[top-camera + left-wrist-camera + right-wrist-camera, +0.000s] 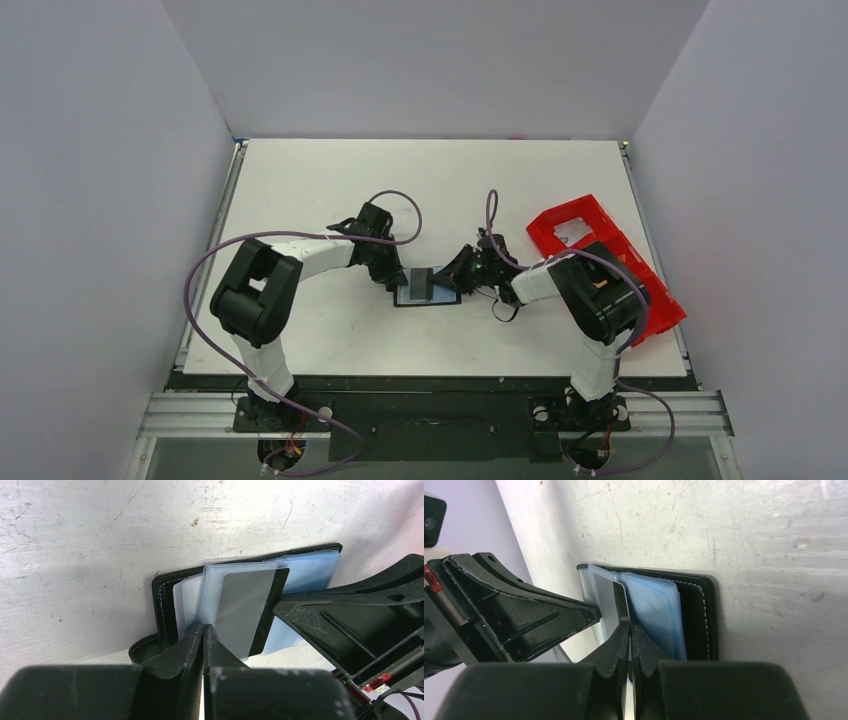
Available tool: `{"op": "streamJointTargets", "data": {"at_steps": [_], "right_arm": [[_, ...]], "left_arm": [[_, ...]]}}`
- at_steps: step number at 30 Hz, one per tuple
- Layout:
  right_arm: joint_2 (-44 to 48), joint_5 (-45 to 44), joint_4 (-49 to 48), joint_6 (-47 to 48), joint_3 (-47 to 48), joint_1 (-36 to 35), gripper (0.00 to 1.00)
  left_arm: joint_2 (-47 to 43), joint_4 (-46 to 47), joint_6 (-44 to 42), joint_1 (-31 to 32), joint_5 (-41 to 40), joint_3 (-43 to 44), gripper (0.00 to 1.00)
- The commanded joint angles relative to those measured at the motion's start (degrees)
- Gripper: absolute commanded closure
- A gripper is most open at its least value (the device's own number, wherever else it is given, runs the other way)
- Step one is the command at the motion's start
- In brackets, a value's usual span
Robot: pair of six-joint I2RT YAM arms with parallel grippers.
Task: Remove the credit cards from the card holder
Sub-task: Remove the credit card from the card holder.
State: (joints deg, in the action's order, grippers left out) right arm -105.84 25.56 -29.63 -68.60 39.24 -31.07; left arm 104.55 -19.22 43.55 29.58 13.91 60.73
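The card holder (445,298) lies open on the surface (300,180), about midway between the two arms, black cover down and blue-grey pockets facing up. One clear sleeve (210,595) stands raised from it with a grey card (242,610) inside. We see the left gripper (204,627) clenched on the sleeve's near edge, right at the holder's left side. Opposite it, the right gripper (629,625) is pinched shut on the card's edge, fingertips just above the holder's pockets. A red tray (536,232) sits well apart, to the right.
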Motion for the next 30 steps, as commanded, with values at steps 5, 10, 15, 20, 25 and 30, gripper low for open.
{"op": "streamJointTargets", "data": {"at_steps": [5,10,15,20,25,30], "right_arm": [[3.1,-4.2,5.0,4.3,-0.8,1.9,1.00],[4.5,-4.4,6.8,5.5,-1.6,3.0,1.00],[6.7,-3.9,8.4,6.9,-2.4,4.2,1.00],[8.9,-3.8,10.3,7.9,-2.4,4.4,1.00],[10.2,-2.7,11.2,7.7,-2.2,4.9,1.00],[11.8,-1.6,11.8,7.2,-1.9,5.3,1.00]], "left_arm": [[2.6,-2.4,-1.0,-0.1,-4.7,-3.2,1.00],[2.5,-2.5,-1.2,-0.1,-4.7,-3.1,1.00],[2.2,-2.9,-1.6,-0.1,-4.8,-2.4,1.00],[1.3,-3.9,-2.2,0.2,-4.8,-0.6,1.00],[-0.6,-6.4,-3.6,1.2,-5.0,4.3,1.00],[-2.5,-10.6,-4.8,1.9,-5.1,9.7,0.91]]}}
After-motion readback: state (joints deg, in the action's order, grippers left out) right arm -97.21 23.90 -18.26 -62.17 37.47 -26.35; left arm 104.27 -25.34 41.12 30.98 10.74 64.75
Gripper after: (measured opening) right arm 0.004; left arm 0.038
